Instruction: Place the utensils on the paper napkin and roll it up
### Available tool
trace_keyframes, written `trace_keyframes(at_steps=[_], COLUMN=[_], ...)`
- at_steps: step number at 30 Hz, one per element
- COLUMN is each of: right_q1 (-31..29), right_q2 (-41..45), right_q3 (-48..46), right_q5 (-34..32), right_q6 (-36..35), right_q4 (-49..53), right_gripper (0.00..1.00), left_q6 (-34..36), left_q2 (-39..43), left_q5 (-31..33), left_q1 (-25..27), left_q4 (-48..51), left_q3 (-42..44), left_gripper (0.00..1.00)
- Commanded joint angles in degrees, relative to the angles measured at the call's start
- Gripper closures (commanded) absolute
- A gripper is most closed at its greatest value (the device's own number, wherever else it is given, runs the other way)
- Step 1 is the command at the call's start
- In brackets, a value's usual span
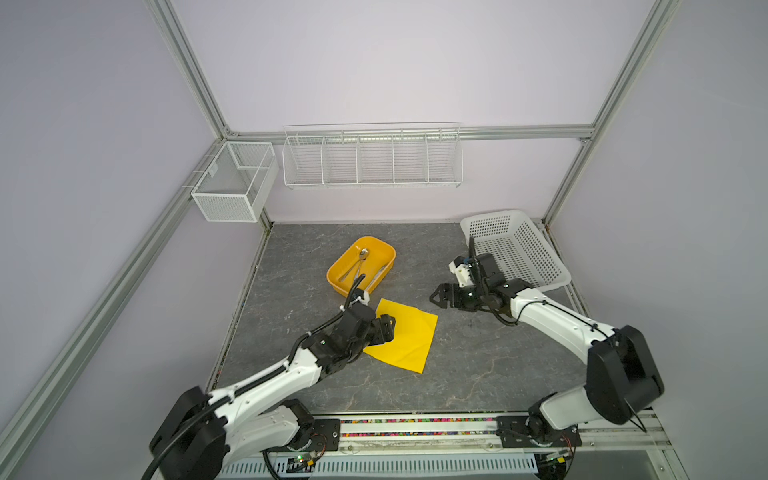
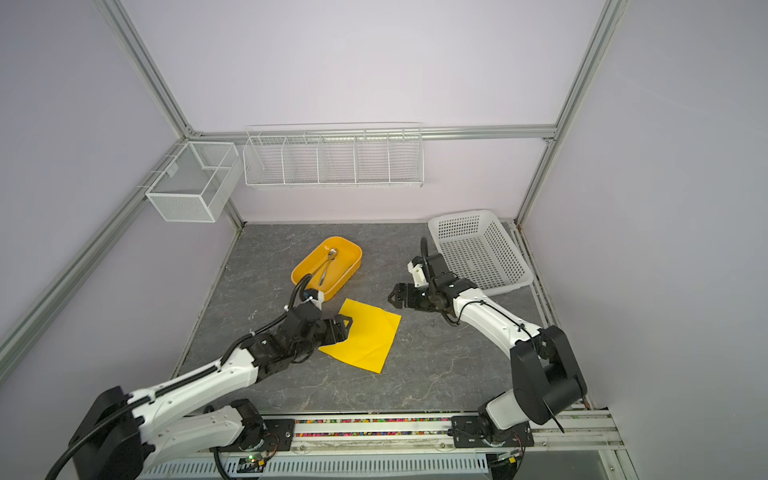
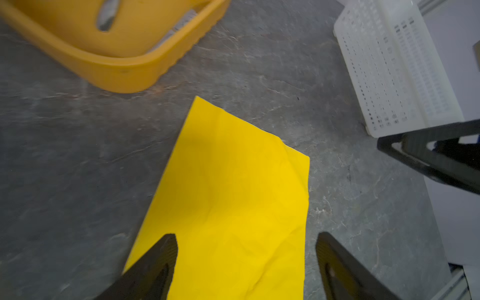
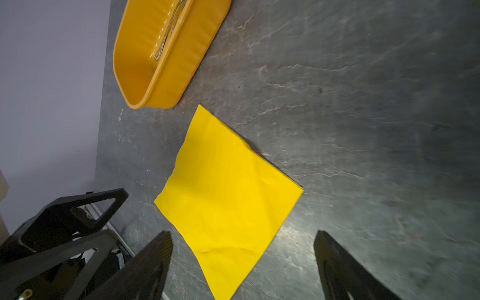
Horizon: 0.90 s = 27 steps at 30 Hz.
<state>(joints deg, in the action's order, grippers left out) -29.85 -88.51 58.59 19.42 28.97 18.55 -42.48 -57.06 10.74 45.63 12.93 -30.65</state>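
Paper napkin (image 1: 409, 336): in both top views, flat on the dark table (image 1: 478, 353), one corner aimed at the orange-yellow tub (image 1: 376, 255) just beside it, apparently not touching. Utensils (image 1: 357, 264): all inside the tub, crossed over one another, none on the napkin yet. Left gripper (image 1: 390, 329): over the napkin's left edge, fingers spread, nothing held. Contact with the paper not determinable. Right gripper (image 1: 435, 296): low over bare table, to the right of the napkin and apart from it, in front of the white basket (image 1: 515, 249), fingers spread and empty.

Left wrist view: fingers (image 3: 155, 265) wide apart, napkin (image 3: 233, 194) between and beneath them, slight creases near its far edge. Utensils (image 3: 106, 15) blurred in the tub.

Right wrist view: fingers (image 4: 153, 259) parted, a napkin (image 4: 228, 197) corner below. Utensils (image 4: 168, 33) lying along the tub floor.

Judged stage: sheet laid out, pickup of a first utensil next.

Likely faults:
- Thin paper dragged or crumpled if the left fingers sweep or close while low over it.
- Slim, shiny, overlapping handles flat on the tub floor, hence a slipped pinch or two pieces lifted together.
- Light tub pushed along the table by a descending finger.
- Arms crowding each other near the napkin.
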Motion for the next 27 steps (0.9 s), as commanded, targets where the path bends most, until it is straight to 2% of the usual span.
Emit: trace_keyframes(at_steps=[1,5,8,15,18,22,24,27], right_q1=[-4.13,-7.89,-10.48,-12.60,-12.27,-10.19,-8.58,-6.20], right_q2=[-4.96,-12.51,-16.18,-22.51,-23.35,-22.22,-20.83,-17.71], right_q3=[3.43,7.46,8.46,9.99,10.13,9.27,7.00,0.67], right_q5=[3.29,6.12,6.21,5.25,-0.42,-11.19,-18.57,-23.25], right_q6=[1.67,2.75,4.89,8.56,10.05,14.84,19.57,28.14], right_q4=[-3.67,-5.42,-8.47,-10.30,-7.79,-1.02,1.96,0.74], right_gripper=[0.12,0.12,0.12,0.12,0.12,0.11,0.11,0.11], left_q6=[2.82,8.05,10.00,10.05,9.95,11.69,11.79,11.54], left_q2=[9.55,18.52,19.07,14.15,11.35,8.58,6.92,4.16], left_q5=[9.56,7.67,5.14,3.95,3.23,2.48,2.65,3.11], left_q1=[-4.22,-11.16,-14.64,-14.98,-14.95,-15.03,-15.03,-15.29], left_q4=[6.58,11.13,13.05,12.66,11.55,10.96,11.04,10.50], left_q3=[1.66,1.63,0.56,-0.72,-1.40,-3.04,-4.01,-5.48], left_gripper=[0.08,0.01,0.00,0.01,0.01,0.01,0.01,0.01])
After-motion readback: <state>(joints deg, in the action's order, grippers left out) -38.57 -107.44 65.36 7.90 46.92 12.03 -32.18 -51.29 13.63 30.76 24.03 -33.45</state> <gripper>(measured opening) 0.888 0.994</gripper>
